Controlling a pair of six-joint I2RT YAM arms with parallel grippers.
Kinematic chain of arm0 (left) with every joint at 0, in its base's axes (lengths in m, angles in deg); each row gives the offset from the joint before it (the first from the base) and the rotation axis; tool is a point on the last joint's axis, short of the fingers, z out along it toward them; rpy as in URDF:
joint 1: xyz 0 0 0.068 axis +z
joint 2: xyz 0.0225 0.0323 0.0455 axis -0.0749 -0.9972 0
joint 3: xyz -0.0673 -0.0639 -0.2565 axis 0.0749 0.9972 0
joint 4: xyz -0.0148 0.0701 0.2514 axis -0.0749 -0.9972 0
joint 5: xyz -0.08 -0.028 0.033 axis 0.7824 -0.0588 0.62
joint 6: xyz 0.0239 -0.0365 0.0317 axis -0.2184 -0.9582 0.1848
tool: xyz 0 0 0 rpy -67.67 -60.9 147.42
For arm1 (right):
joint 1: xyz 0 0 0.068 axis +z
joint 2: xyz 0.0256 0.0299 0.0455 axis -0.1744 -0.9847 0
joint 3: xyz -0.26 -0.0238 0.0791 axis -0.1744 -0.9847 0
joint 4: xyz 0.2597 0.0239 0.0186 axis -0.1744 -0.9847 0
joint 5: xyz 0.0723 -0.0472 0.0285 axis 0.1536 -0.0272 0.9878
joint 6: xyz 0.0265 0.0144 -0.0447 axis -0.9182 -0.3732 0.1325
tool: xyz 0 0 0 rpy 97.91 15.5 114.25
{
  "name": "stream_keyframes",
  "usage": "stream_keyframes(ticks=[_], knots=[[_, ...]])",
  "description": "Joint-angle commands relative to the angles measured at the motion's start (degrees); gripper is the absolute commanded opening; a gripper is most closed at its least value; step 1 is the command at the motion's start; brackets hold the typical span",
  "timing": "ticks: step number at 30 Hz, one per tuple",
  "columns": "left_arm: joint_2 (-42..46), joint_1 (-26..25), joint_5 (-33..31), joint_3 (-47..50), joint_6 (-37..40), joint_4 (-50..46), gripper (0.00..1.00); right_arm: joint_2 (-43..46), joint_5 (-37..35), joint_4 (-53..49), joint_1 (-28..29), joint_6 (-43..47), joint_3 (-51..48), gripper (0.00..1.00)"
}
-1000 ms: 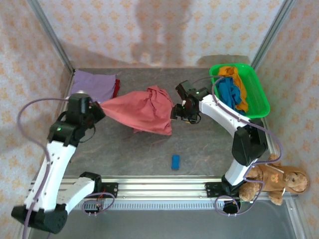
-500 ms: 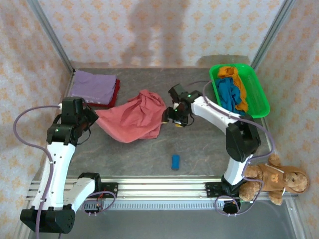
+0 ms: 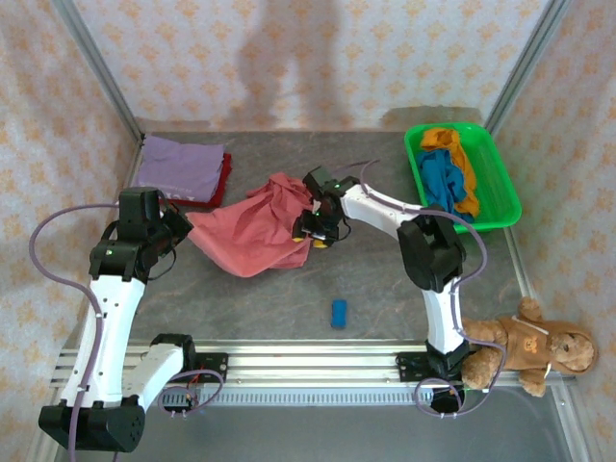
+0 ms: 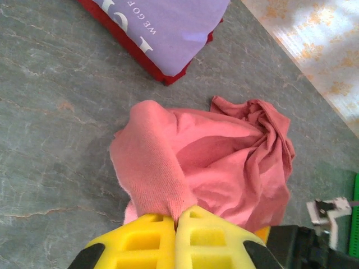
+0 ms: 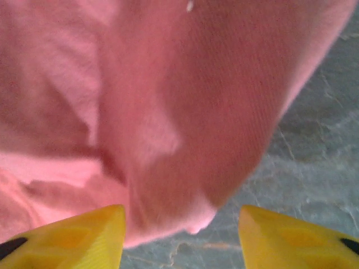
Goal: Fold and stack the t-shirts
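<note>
Left gripper (image 3: pixel 179 223) is clamping shut on the left edge of the pink shirt (image 3: pixel 255 231). In the left wrist view its yellow fingers (image 4: pixel 146 241) are pressing together with a fold of pink cloth pinched between them (image 4: pixel 178 216). The pinched edge is held high above the table (image 3: pixel 289 289).

Behind this gripper, near the back left corner, the lilac shirt (image 3: pixel 181 164) is lying folded flat. It is resting on top of the folded red shirt (image 3: pixel 224 173), whose edge is showing along the right side. White lettering is showing on the lilac cloth in the left wrist view (image 4: pixel 168 28).

The pink shirt is lying bunched and creased at mid-table, stretching between the two grippers and just clear of the folded stack.

At the shirt's right edge, the right gripper (image 3: pixel 313 234) is sitting against the cloth. In the right wrist view its yellow fingers (image 5: pixel 73 235) are standing apart, straddling a hanging pink fold (image 5: pixel 168 112) without clamping it (image 5: pixel 182 216).

The block (image 3: pixel 339 313) is lying nearer the front, well apart from the shirts.

At the back right, the tray (image 3: pixel 491 183) is holding the blue shirt (image 3: pixel 443 178) and the orange shirt (image 3: pixel 467 159), both crumpled and touching.

The bear (image 3: pixel 529 346) is sitting at the front right corner, beside the right arm's base.
</note>
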Motion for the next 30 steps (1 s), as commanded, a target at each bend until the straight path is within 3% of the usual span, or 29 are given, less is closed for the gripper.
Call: stream_keyframes(ticks=[1, 4, 7, 13, 16, 25, 30], knots=[[-0.5, 0.4, 1.7, -2.2, -0.2, 0.4, 0.0, -2.8, 0.9, 1.7, -0.1, -0.5, 3.8, 0.34], [-1.3, 0.4, 2.9, -4.5, 0.6, -0.4, 0.0, -2.8, 1.0, -0.3, -0.1, 0.7, 6.7, 0.1], [-1.4, 0.4, 3.8, -7.5, 0.8, -0.3, 0.0, 1.6, -0.2, -4.5, 0.0, 2.1, 8.1, 0.0], [-4.7, 0.4, 1.7, -21.9, 3.7, -2.8, 0.0, 15.4, -8.0, -15.0, 0.0, 6.5, 13.3, 0.0], [-8.5, 0.4, -1.2, -32.9, 5.4, -4.0, 0.0, 18.8, -6.9, -18.0, 0.0, 7.7, 20.9, 0.0], [-23.4, 0.6, -4.5, -66.3, 6.2, -7.3, 0.0, 23.8, -13.6, -19.7, -0.2, 11.8, 37.9, 0.0], [-30.1, 1.2, -5.7, -79.7, 6.4, -9.4, 0.0, 26.2, -19.7, -15.4, -0.4, 14.7, 40.9, 0.0]])
